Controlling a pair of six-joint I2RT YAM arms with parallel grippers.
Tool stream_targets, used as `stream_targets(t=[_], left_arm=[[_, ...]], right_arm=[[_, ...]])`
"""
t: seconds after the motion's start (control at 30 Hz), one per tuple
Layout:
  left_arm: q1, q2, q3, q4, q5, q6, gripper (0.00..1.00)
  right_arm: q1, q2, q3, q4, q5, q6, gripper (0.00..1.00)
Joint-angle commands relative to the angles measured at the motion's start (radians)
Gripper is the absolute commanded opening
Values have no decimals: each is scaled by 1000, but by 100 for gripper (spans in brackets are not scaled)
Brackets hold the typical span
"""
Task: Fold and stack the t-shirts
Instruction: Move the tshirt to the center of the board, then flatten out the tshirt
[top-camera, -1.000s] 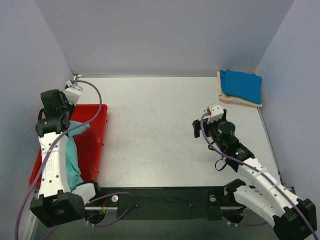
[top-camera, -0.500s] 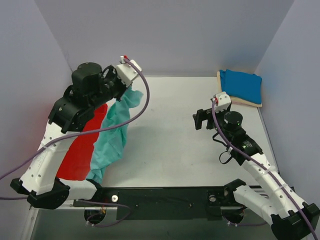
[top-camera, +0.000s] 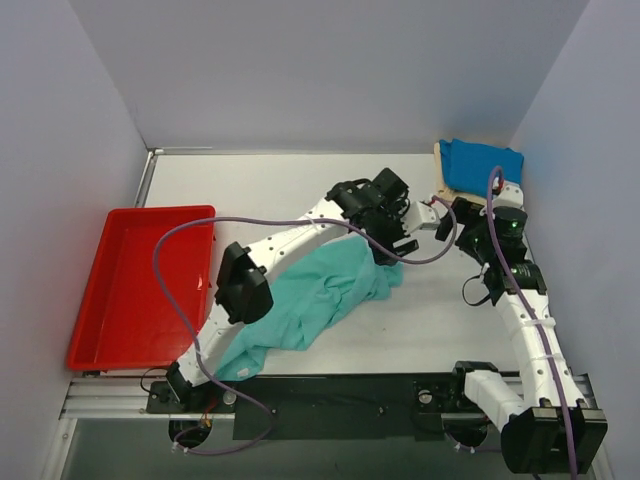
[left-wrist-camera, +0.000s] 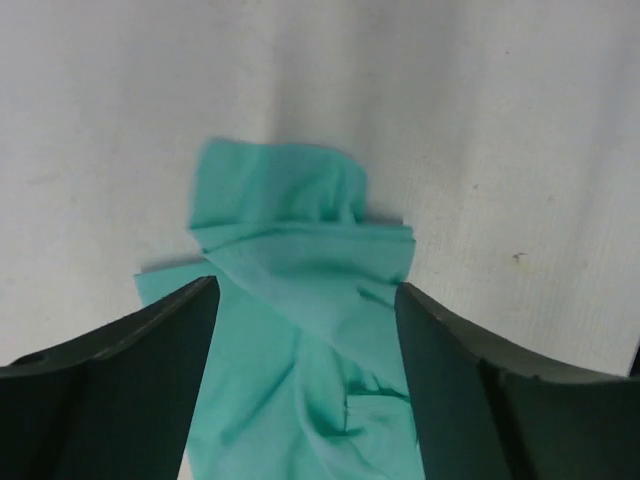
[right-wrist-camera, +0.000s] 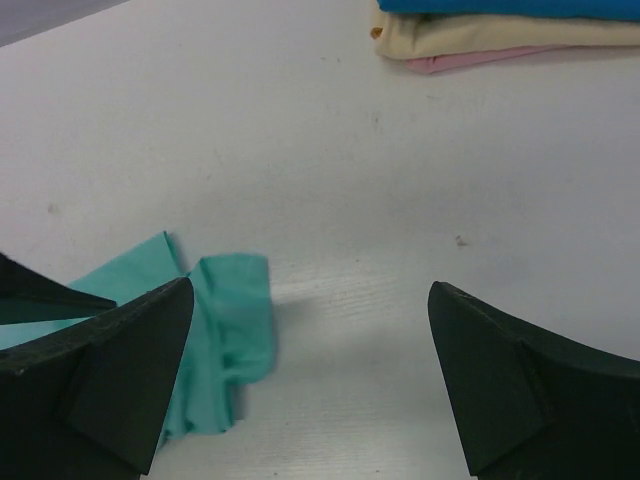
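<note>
The left gripper (left-wrist-camera: 305, 288) is hovering with its fingers spread wide above one bunched end of the teal-green shirt (left-wrist-camera: 290, 230), gripping nothing. Its arm is reaching in a long diagonal from the near left base across the table (top-camera: 250, 190), its elbow raised over the cloth. The shirt is lying crumpled mid-table, trailing toward the near edge. The right gripper (right-wrist-camera: 310, 288) is also gaping wide and empty, pointing at that same end, its arm rising along the right side. The blue shirt (top-camera: 485, 165) is resting folded on the cream shirt (right-wrist-camera: 480, 35) in the far right corner. The red tray (top-camera: 130, 290) is sitting at the left.
</note>
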Motion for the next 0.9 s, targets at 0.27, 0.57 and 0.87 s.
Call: stream_targets(t=[0.27,0.57,0.87], left_arm=[[274,-431,-357,-1,234,-35,89],[576,-878,-1000,20,79,77,89],[972,-967,-1217,76,218,112,89]], right_arm=[[-50,30,-43,56,-328,187,91],[582,234,40,-111,-227,-19,84],[992,544,80,-151,29,-384,90]])
